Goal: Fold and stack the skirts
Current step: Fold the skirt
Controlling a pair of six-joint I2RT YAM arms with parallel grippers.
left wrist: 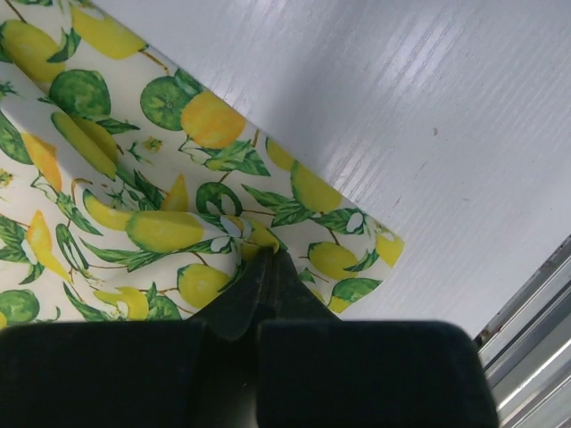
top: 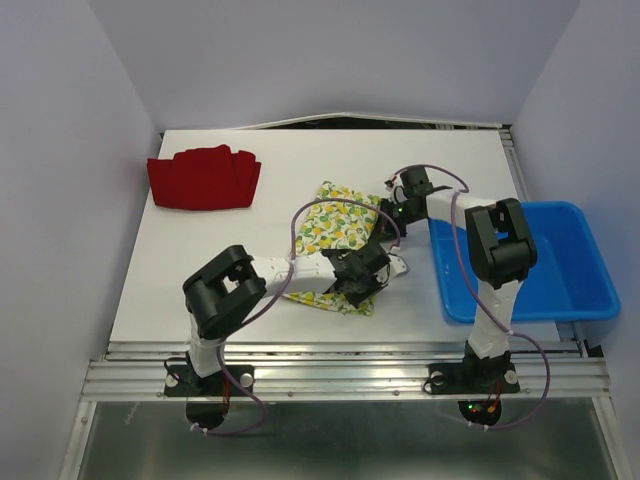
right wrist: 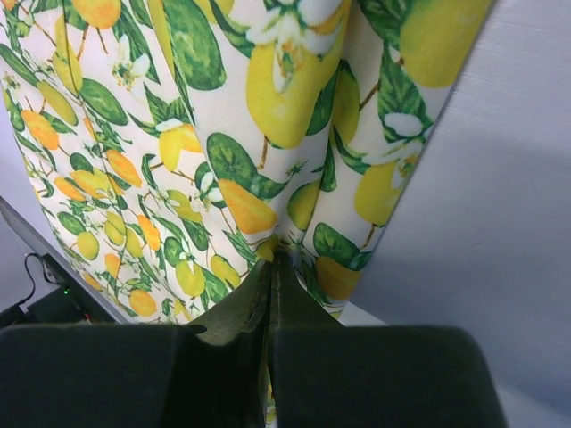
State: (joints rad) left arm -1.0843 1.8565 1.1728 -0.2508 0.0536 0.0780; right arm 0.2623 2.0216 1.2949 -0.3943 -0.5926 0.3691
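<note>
The lemon skirt (top: pixel 338 232), white with yellow lemons and green leaves, lies mid-table and is partly lifted. My left gripper (top: pixel 372 272) is shut on its near edge; in the left wrist view the closed fingertips (left wrist: pixel 265 260) pinch the cloth (left wrist: pixel 134 178) close to the table. My right gripper (top: pixel 385 215) is shut on the skirt's right edge; in the right wrist view the closed fingertips (right wrist: pixel 272 260) hold the hanging cloth (right wrist: pixel 223 134). The red skirt (top: pixel 205 177) lies folded at the far left, away from both grippers.
A blue plastic bin (top: pixel 560 265) stands at the right edge of the white table (top: pixel 200 270), beside the right arm. Metal rails (top: pixel 340 375) run along the table's near edge. Grey walls close in the back and both sides.
</note>
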